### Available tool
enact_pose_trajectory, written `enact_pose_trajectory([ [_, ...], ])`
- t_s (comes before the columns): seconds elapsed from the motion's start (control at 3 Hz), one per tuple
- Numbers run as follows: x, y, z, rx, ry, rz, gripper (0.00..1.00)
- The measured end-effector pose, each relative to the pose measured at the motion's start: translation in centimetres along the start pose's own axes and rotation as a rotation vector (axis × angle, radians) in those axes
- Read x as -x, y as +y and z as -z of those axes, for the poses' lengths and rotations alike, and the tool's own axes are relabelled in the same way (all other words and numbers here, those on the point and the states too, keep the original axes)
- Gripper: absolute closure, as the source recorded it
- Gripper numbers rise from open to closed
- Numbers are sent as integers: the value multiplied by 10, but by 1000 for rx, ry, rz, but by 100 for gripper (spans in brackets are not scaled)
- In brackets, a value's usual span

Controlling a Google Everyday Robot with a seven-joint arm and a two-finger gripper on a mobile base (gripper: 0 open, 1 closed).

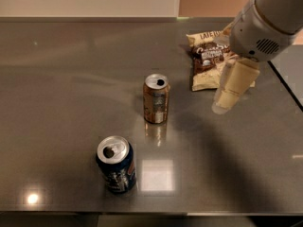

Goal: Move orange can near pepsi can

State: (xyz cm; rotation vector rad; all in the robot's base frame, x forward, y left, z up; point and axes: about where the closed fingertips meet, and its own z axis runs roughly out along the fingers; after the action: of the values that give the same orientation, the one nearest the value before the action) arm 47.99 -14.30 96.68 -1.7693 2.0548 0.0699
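The orange can (156,99) stands upright near the middle of the dark grey table (71,79), with coppery sides and an open silver top. The pepsi can (116,165), dark navy blue with a silver top, stands upright nearer the front edge, to the left of and in front of the orange can, about a can's height away. My gripper (223,106) hangs from the pale arm at the upper right, above the table, to the right of the orange can and apart from it. It holds nothing that I can see.
A white and brown snack bag (207,60) lies flat at the back right, partly covered by my arm. The table's right edge (286,86) runs just right of the gripper. A pale wall lies behind the table.
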Motion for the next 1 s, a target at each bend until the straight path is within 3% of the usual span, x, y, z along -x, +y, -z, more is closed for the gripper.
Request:
enact_pose_trajectory([
  [0.67, 59, -15, -44, 51, -163, 46, 0],
  [1.0, 81, -12, -65, 91, -208, 66, 0],
])
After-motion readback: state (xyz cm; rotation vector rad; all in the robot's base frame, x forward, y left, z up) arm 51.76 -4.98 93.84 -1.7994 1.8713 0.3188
